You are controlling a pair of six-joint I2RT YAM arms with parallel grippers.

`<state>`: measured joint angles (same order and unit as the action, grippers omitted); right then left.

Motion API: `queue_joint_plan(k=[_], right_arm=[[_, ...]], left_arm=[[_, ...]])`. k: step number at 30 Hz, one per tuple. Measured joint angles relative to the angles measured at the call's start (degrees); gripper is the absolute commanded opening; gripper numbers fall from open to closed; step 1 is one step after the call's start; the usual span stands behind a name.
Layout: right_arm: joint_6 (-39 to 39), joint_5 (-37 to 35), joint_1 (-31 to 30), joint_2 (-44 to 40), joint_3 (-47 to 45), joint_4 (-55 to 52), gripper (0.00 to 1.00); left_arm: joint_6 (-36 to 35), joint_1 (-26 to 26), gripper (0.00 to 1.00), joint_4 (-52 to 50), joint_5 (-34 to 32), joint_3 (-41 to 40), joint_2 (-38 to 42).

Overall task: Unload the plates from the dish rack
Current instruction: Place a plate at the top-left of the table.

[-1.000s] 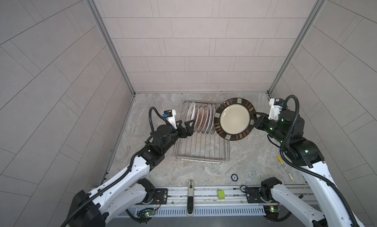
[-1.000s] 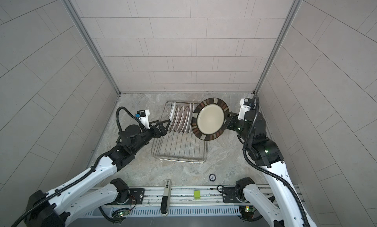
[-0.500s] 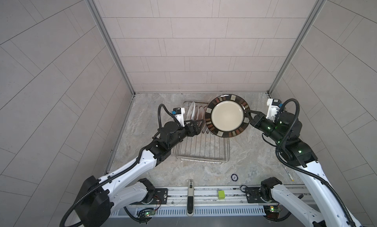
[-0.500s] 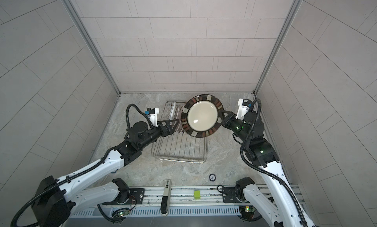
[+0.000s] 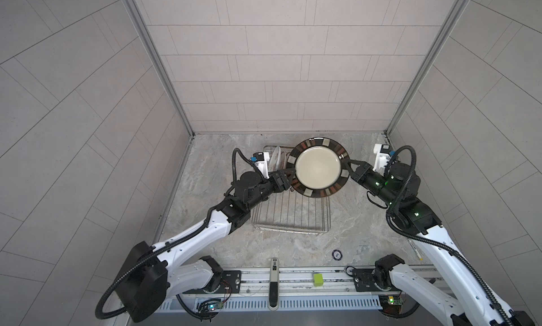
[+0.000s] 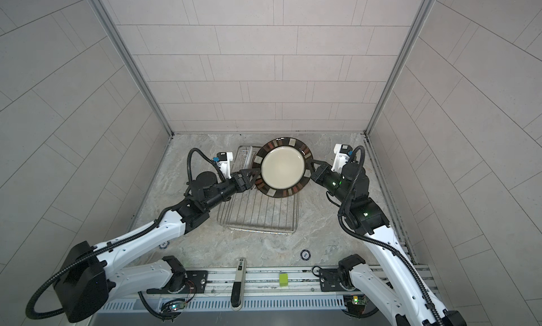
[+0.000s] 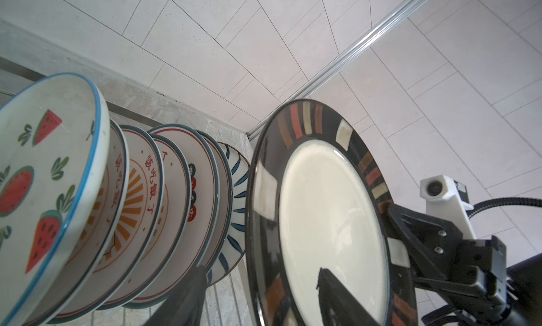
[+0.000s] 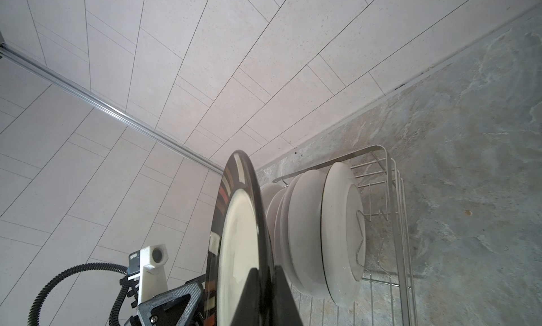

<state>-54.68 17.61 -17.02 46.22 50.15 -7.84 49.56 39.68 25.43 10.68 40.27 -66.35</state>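
Observation:
A dark-rimmed plate (image 5: 318, 169) with a cream centre hangs upright above the dish rack (image 5: 293, 213). My right gripper (image 5: 347, 169) is shut on its right rim, and the right wrist view shows both fingers pinching the rim (image 8: 265, 270). My left gripper (image 5: 291, 175) is at the plate's left rim. In the left wrist view its jaws (image 7: 260, 273) straddle that rim, open: one finger lies over the cream face, the other stands apart behind the plate. Several printed plates (image 7: 140, 207) stand on edge in the rack, the watermelon plate (image 7: 44, 178) nearest my left wrist.
The silver wire rack's near half (image 6: 258, 213) holds nothing. A small dark ring (image 5: 337, 254) lies on the marble table in front of it. A green block (image 5: 318, 279) and a black-and-white tool (image 5: 274, 283) sit on the front rail. Tiled walls enclose three sides.
My right arm carried the dark-rimmed plate leftward over the rack. My left gripper moved right to the plate's left rim, and its jaws narrowed around it.

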Motion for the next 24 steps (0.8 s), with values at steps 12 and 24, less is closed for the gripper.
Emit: queue_joint_plan(k=[12,24], right_arm=[[0.0,-0.7,-2.2,0.9,0.0,1.7,0.0],[2.1,-3.6,-4.0,0.9,-0.2,2.9,0.0]], left_arm=[[2.9,0.1,0.36,3.4,2.3,0.5,-1.7],[9.4,-0.3,0.03,6.1,2.0,0.6,-2.1]])
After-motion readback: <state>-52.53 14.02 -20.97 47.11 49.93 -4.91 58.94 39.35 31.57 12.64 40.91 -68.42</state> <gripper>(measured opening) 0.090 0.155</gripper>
